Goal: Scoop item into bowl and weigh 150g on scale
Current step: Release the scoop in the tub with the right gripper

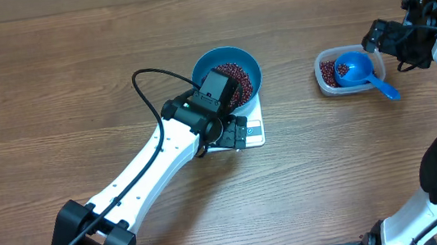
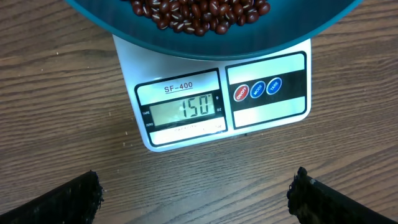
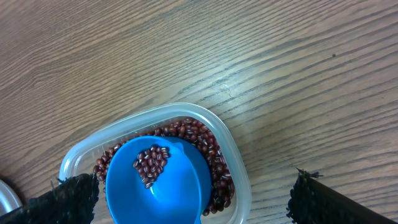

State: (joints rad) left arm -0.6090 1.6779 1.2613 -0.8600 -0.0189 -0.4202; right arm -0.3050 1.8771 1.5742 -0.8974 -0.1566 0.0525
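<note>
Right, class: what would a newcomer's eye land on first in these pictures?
The bright blue bowl of red-brown beans sits on the white scale mid-table, its display reading 150. At the right, a blue scoop holding a few beans rests in the clear tub.

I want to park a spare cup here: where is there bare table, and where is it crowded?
Bare wood: the wide stretch left of the bowl, and the gap between the scale and the tub. Crowded: around the scale under the left end effector, and the right edge by the tub and scoop.
</note>
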